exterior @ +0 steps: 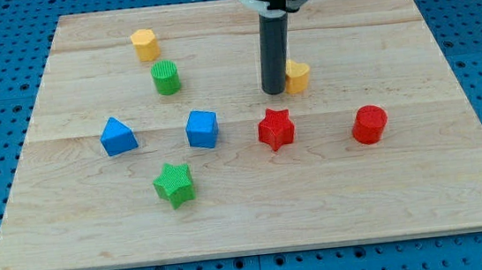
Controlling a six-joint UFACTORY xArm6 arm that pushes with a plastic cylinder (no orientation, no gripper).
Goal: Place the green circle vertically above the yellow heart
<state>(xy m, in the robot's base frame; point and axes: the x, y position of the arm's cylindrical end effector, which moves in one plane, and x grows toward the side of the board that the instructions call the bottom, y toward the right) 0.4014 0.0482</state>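
On the pale wooden board point(258, 217), my tip point(273, 91) touches the left side of the small yellow plastic heart point(298, 75). The ribbed green plastic circle point(165, 77) stands well left of that heart, with a yellow plastic hexagon point(144, 44) farther up-left. A red plastic star point(276, 129) lies just below the heart.

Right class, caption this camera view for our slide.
My tip rests beside the yellow heart, far right of the green circle.

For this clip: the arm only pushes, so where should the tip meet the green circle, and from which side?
Set my tip against the green circle on its left wall and push toward the view's right, probably. It stands upright, round-sided, far left of the yellow heart, where my tip now is.
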